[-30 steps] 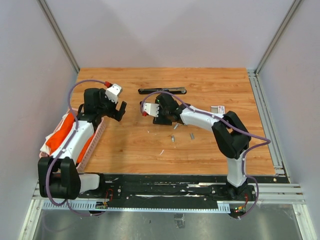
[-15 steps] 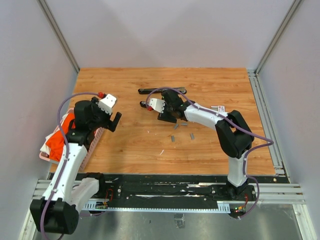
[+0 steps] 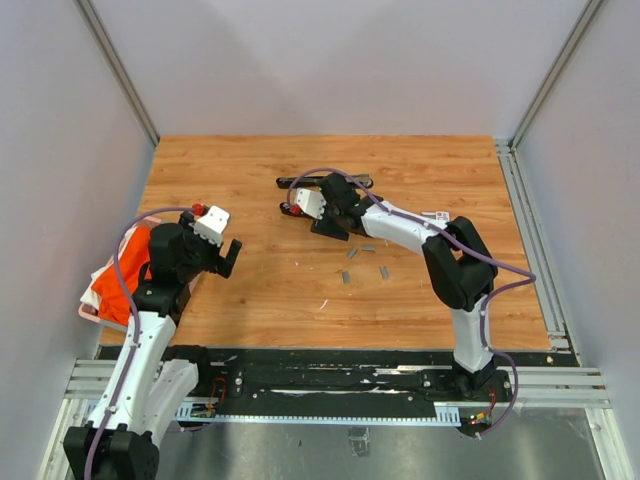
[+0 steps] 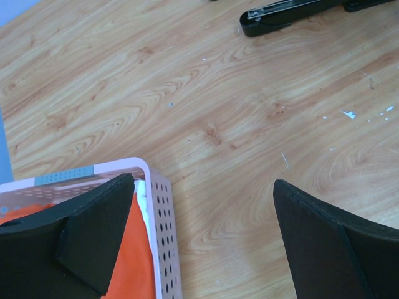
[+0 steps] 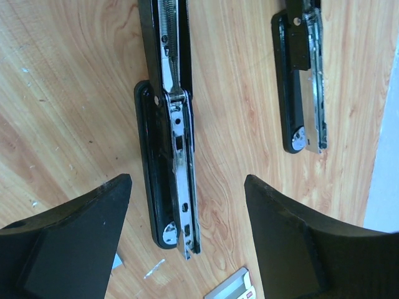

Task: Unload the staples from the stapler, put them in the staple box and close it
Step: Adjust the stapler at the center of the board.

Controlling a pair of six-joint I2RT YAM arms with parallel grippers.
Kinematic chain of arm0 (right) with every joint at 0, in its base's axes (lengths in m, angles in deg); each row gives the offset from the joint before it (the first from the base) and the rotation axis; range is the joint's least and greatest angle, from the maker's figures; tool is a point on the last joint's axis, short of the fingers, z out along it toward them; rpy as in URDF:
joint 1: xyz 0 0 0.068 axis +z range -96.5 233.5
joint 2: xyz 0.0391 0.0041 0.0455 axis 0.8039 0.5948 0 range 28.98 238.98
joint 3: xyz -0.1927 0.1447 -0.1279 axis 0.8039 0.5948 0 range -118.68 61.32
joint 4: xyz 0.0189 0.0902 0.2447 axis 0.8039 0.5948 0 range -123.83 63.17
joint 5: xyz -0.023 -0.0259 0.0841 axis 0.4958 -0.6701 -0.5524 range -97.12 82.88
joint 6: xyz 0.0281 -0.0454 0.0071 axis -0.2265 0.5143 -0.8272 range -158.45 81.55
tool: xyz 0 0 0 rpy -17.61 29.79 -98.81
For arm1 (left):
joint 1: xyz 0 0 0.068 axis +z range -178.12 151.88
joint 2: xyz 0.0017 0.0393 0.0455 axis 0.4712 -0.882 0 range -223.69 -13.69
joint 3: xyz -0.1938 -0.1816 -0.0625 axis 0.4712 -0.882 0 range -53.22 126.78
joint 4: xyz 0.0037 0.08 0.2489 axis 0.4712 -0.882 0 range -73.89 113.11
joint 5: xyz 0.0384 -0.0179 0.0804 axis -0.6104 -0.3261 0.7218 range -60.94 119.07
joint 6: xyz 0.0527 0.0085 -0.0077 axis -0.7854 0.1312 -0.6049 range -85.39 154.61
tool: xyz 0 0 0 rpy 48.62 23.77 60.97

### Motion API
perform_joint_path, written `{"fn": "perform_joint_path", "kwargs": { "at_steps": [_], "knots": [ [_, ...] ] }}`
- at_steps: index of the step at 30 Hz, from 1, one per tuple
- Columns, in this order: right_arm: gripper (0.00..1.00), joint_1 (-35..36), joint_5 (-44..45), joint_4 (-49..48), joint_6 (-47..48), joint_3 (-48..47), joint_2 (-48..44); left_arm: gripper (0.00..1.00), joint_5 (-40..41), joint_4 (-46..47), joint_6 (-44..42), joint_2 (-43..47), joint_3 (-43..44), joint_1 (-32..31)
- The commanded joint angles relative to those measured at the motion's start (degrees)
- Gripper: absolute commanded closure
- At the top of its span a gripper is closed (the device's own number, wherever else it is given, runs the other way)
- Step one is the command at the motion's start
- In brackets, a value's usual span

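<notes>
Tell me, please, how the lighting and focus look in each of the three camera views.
Top external view: soft, even light, no hard shadows, the staples mere specks. Left wrist view: grain of the table crisp, the left fingers black and featureless. Right wrist view: the stapler sharp, glints on its metal rail, the right fingers dark, a pale washed-out strip at the right edge.
</notes>
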Motion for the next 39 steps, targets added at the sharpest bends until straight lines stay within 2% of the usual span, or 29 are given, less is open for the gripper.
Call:
{"fn": "perform_joint_path", "kwargs": {
  "at_steps": [1, 9, 21, 29, 39],
  "knots": [
    [0.25, -0.8, 1.5, 2.6, -1.4, -2.6, 3.1, 0.02, 1.2, 3.4, 0.9, -0.6, -0.4, 0.4],
    [0.24, -1.2, 3.3, 2.5, -0.5, -3.7, 5.7, 0.02, 1.4, 4.6, 1.1, -1.2, -1.0, 0.3],
    [0.24, -3.1, 10.9, -0.8, 3.4, -0.7, 6.9, 0.02, 1.8, 5.2, 1.2, -2.3, -1.3, 0.3],
    [0.24, -4.7, 9.9, -0.8, 5.5, -1.9, 8.6, 0.02, 1.8, 5.4, 1.2, -3.5, -1.3, 0.3],
    [0.24, -3.3, 8.6, 0.1, 6.0, -6.3, 11.1, 0.02, 2.1, 5.5, 1.2, -4.2, -1.3, 0.4]
  ]
}}
